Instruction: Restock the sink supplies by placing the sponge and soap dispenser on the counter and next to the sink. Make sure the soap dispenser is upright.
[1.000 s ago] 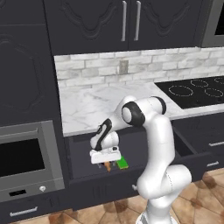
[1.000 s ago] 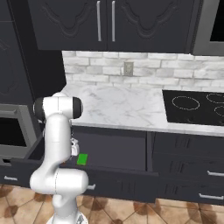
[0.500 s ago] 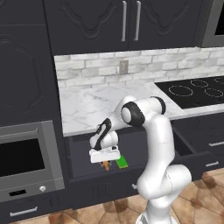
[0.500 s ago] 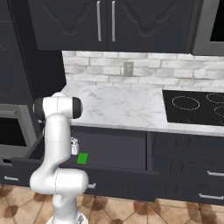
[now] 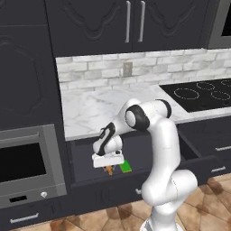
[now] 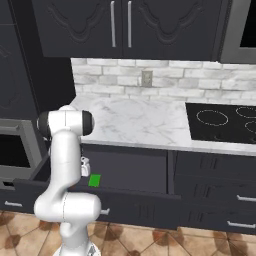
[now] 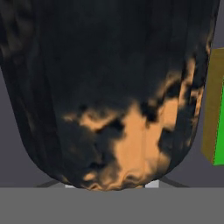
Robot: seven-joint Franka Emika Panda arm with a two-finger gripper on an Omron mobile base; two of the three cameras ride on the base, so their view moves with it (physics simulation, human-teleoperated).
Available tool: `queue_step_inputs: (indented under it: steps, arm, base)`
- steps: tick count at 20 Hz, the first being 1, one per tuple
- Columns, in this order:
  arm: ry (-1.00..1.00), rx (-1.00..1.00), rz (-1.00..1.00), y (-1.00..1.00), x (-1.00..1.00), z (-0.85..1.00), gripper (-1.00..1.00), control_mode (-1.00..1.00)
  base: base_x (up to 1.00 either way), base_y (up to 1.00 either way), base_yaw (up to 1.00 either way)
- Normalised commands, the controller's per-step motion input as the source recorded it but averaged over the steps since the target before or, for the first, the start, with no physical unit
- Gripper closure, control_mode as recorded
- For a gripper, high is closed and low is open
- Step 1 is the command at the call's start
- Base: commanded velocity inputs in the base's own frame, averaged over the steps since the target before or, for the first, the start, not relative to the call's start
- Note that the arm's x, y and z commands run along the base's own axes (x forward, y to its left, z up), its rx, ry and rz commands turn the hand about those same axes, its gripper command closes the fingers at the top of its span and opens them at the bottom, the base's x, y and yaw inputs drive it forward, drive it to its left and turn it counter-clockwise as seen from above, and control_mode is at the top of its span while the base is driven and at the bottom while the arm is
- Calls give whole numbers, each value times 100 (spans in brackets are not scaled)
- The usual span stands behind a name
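In the hand view the soap dispenser, black with orange patches, sits hard up against the hand and hides the fingertips. My gripper reaches down into an open drawer under the counter and is shut on the soap dispenser, whose orange part shows just below the hand. The green sponge lies in the drawer right beside it, seen also from the other side as the sponge and edge-on as the sponge. The sink is out of view.
The marble counter runs above the drawer to a black cooktop on the right. A built-in oven stands left of the drawer. The drawer front sticks out toward the base. Dark wall cabinets hang above.
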Motion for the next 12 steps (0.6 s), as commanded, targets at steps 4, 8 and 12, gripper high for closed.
queue_step_inputs:
  steps: [4, 8, 12]
  arm:
    - [-7, 0, 0, -2, -6, 27, 100, -100]
    - [-3, 0, 0, 0, -21, 56, 100, -100]
    - [0, 0, -5, 0, -18, 39, 100, -100]
  base:
    - [0, 0, 0]
    - [0, 0, 0]
    - [0, 0, 0]
